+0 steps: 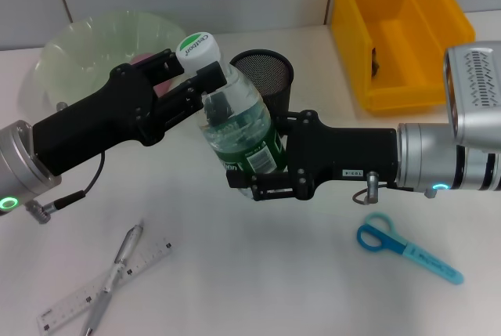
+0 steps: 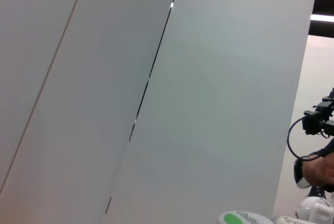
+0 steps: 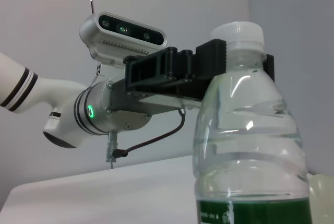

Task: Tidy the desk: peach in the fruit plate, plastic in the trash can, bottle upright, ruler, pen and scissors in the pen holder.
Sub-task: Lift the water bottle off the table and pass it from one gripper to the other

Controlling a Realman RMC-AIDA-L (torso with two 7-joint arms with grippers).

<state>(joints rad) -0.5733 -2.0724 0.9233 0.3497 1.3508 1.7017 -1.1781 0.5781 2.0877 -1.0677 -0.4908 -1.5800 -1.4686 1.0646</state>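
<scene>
A clear water bottle (image 1: 239, 128) with a green label and white cap stands almost upright above the table, tilted slightly. My left gripper (image 1: 205, 89) is shut on its neck just under the cap. My right gripper (image 1: 262, 175) is shut on its lower, labelled part. The right wrist view shows the bottle (image 3: 245, 145) close up with the left gripper (image 3: 209, 70) behind its shoulder. Blue scissors (image 1: 407, 248) lie at the front right. A clear ruler (image 1: 102, 287) and a silver pen (image 1: 116, 269) lie crossed at the front left. The peach (image 1: 146, 59) shows only as a pink patch in the plate. The plastic is out of view.
The black mesh pen holder (image 1: 270, 74) stands right behind the bottle. A pale green fruit plate (image 1: 78, 46) sits at the back left, partly behind my left arm. The yellow trash can (image 1: 399, 30) stands at the back right with a small dark thing inside.
</scene>
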